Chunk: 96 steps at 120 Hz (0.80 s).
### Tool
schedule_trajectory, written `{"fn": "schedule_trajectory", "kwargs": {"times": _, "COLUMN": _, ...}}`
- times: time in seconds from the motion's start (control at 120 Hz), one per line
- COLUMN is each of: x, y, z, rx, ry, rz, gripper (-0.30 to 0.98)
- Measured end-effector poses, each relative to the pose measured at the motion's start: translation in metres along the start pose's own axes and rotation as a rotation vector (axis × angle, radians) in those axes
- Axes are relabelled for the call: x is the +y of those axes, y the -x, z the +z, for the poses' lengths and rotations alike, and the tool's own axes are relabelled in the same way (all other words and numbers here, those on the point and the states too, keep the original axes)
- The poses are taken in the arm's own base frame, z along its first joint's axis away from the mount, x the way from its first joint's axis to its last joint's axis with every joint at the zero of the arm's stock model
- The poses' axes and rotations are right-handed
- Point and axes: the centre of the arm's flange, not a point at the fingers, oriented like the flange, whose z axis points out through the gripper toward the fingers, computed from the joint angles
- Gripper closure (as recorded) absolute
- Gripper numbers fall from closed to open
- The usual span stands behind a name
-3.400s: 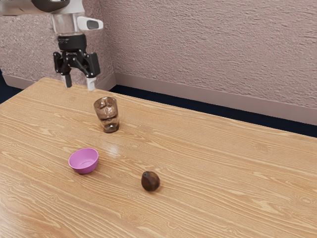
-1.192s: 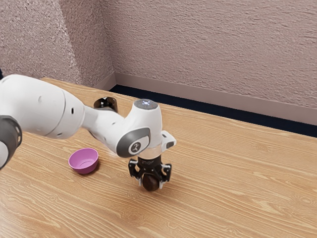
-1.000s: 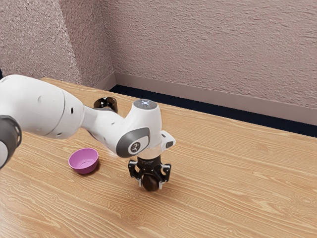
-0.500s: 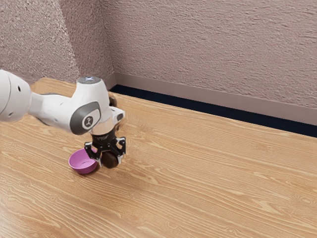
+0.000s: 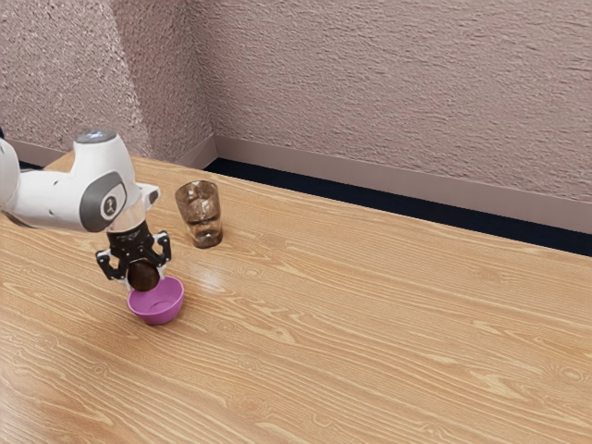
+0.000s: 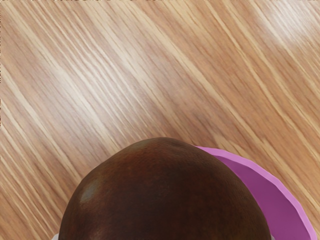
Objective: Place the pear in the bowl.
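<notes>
My gripper (image 5: 144, 277) is shut on the dark brown pear (image 5: 143, 275), one finger on either side of it. It holds the pear in the air at the bowl's back edge, toward the exterior view's left. The pink bowl (image 5: 157, 313) stands upright on the table, and the pear covers a bit of its far rim. Large in the wrist view, the pear (image 6: 162, 195) hides much of the bowl (image 6: 280, 200), whose rim and inner wall curve out beside it.
A brown see-through glass (image 5: 201, 215) stands on the wooden table (image 5: 370, 324), behind the bowl and a little toward the exterior view's right. A textured wall rises behind the table.
The pear was lying on the table and is now held up in my gripper. Hand and pear have moved toward the exterior view's left, to the bowl. The glass is uncovered again.
</notes>
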Motion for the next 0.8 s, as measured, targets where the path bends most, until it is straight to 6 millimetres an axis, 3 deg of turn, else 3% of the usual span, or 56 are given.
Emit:
{"fn": "schedule_trajectory", "kwargs": {"times": 0.233, "x": 0.011, "y": 0.008, "z": -0.003, "rx": 0.002, "ry": 0.012, "rz": 0.024, "gripper": 0.12}}
{"fn": "schedule_trajectory", "kwargs": {"times": 0.333, "x": 0.015, "y": 0.012, "z": -0.026, "rx": 0.026, "ry": 0.041, "rz": 0.038, "gripper": 0.09}}
{"fn": "schedule_trajectory", "kwargs": {"times": 0.433, "x": 0.022, "y": 0.018, "z": -0.083, "rx": 0.072, "ry": 0.096, "rz": 0.088, "gripper": 0.06}}
{"fn": "schedule_trajectory", "kwargs": {"times": 0.583, "x": 0.060, "y": 0.007, "z": -0.206, "rx": 0.104, "ry": 0.185, "rz": 0.219, "gripper": 0.05}}
{"fn": "schedule_trajectory", "kwargs": {"times": 0.692, "x": 0.074, "y": 0.015, "z": -0.292, "rx": 0.124, "ry": 0.223, "rz": 0.352, "gripper": 0.04}}
{"fn": "schedule_trajectory", "kwargs": {"times": 0.742, "x": 0.077, "y": 0.024, "z": -0.319, "rx": 0.121, "ry": 0.226, "rz": 0.413, "gripper": 0.03}}
{"fn": "schedule_trajectory", "kwargs": {"times": 0.8, "x": 0.079, "y": 0.036, "z": -0.332, "rx": 0.098, "ry": 0.213, "rz": 0.479, "gripper": 0.03}}
